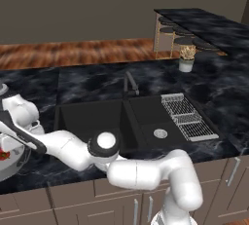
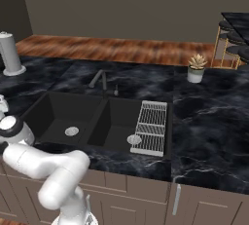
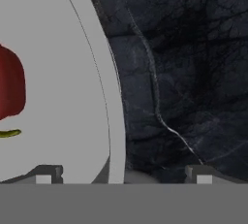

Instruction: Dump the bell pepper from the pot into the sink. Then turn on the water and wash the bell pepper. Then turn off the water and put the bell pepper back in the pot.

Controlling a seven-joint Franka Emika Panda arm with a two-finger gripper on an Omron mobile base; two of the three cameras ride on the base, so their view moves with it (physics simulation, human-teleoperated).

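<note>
The grey pot [image 1: 13, 166] stands on the dark marble counter at the far left, left of the sink [image 1: 82, 117]. In it lies the red bell pepper [image 1: 4, 155]; the hand view shows the pepper [image 3: 9, 89] on the pot's pale inside [image 3: 63, 97]. My gripper [image 3: 123, 175] is open and hangs low over the pot's rim [image 3: 115, 131]. One fingertip [image 3: 47, 173] is inside the pot, the other [image 3: 199, 173] over the counter. Nothing is held. The dark faucet [image 1: 130, 84] stands behind the black double sink [image 2: 53, 114], and no water runs.
A ribbed metal drying rack [image 1: 187, 117] lies over the right basin's edge. A small potted plant [image 2: 196, 68] stands on the counter behind it. A tall grey paper towel roll on a holder stands at the counter's far left. Stools [image 1: 177, 36] line a raised bar beyond.
</note>
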